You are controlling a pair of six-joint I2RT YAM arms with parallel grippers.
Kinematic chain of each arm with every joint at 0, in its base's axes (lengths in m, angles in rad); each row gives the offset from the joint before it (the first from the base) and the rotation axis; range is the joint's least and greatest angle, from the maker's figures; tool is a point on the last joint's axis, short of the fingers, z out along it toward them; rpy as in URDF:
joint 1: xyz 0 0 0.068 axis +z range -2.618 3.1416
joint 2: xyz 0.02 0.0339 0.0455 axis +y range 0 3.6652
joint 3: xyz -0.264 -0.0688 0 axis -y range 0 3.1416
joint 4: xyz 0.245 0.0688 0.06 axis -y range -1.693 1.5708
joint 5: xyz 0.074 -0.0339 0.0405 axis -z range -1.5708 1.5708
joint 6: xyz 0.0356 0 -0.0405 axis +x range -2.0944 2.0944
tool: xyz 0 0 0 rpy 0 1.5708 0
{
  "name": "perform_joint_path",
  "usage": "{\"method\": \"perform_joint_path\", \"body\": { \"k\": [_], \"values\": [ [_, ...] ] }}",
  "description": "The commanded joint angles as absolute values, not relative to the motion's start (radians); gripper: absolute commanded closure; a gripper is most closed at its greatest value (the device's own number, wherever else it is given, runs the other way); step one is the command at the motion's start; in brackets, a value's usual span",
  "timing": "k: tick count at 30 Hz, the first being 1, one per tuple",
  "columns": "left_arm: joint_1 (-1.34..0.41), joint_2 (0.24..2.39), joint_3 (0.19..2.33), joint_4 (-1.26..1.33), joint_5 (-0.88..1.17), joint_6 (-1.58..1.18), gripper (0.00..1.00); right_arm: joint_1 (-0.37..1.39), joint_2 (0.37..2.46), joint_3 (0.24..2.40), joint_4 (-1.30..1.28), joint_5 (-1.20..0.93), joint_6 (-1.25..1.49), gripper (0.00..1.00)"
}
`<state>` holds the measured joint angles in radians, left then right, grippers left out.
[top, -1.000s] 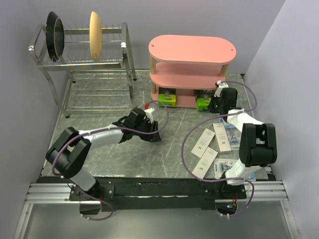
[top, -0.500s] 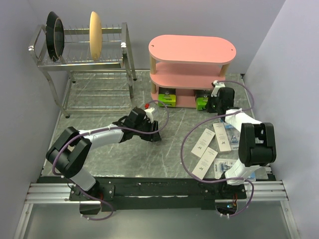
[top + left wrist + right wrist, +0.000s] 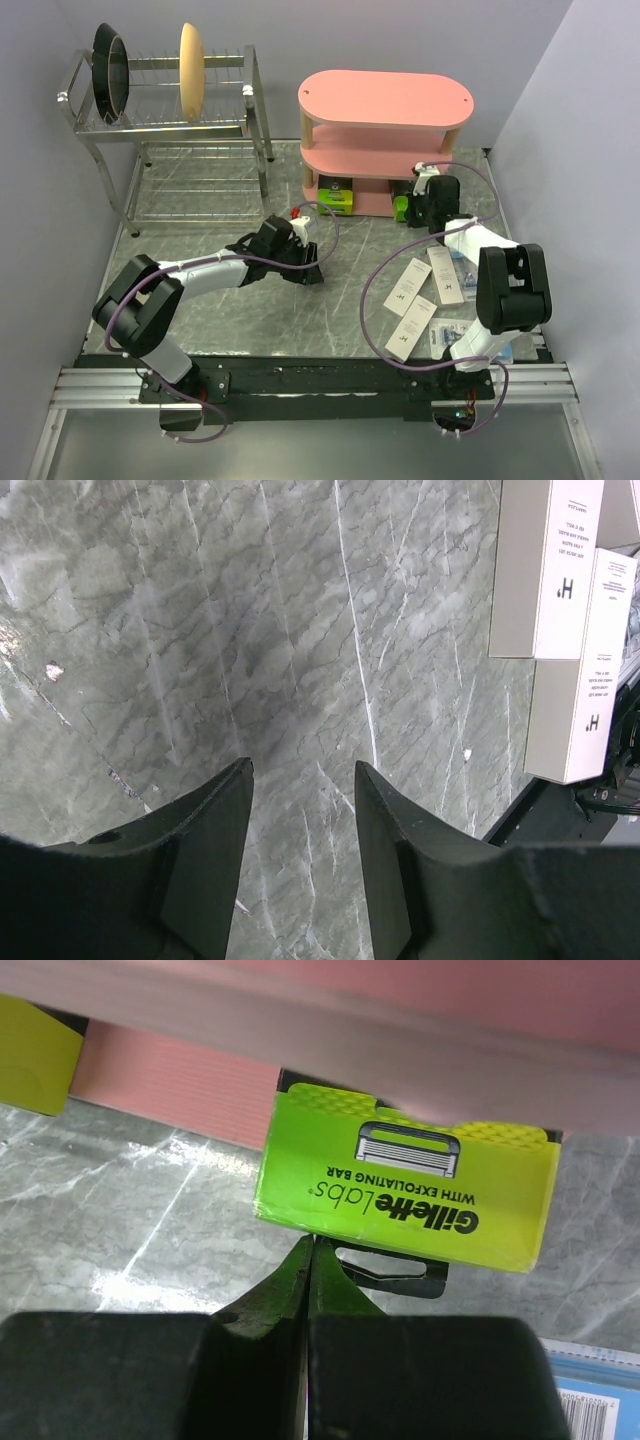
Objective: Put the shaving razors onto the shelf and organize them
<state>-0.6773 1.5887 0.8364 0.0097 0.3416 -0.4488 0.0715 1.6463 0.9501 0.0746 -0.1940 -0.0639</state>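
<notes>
Right wrist view: the right gripper point(image 3: 308, 1252) has its fingers pressed together, nothing visible between them, tips against the near edge of a black-and-lime-green box point(image 3: 405, 1195). That box sits at the foot of the shelf point(image 3: 385, 100), beneath an overhanging board. Whether it rests on the lowest board or on the desk point(image 3: 350, 310) cannot be told. The shelf stands at the far edge, toward the far right corner.

Judged step: seating this box in the lowest tier.

Next move, as judged: back the fingers off, spread them, and address a package near the right edge.

The left gripper point(image 3: 300, 775) is partly open and empty above bare desk near the centre.

Count:
- Black-and-lime-green boxes: two, the second point(image 3: 335, 198) also at the shelf foot.
- White boxes point(image 3: 404, 286): three, flat near the right edge.
- Blister packs point(image 3: 452, 335): two, partly hidden by the right arm.
- Shelf: one.
</notes>
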Motion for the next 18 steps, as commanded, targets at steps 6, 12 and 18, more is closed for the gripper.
{"method": "perform_joint_path", "body": {
  "k": [6,12,18],
  "values": [
    [-0.675,1.585,0.867,0.023,0.341,-0.440,0.49,0.136,1.700,1.045,0.051,-0.036,-0.101,1.00],
    [-0.673,1.586,0.861,0.028,0.339,-0.442,0.49,0.149,1.723,1.089,0.015,-0.002,-0.098,1.00],
    [-0.675,1.594,0.865,0.032,0.339,-0.448,0.50,0.152,1.723,1.085,0.020,0.020,-0.101,1.00]
  ]
}}
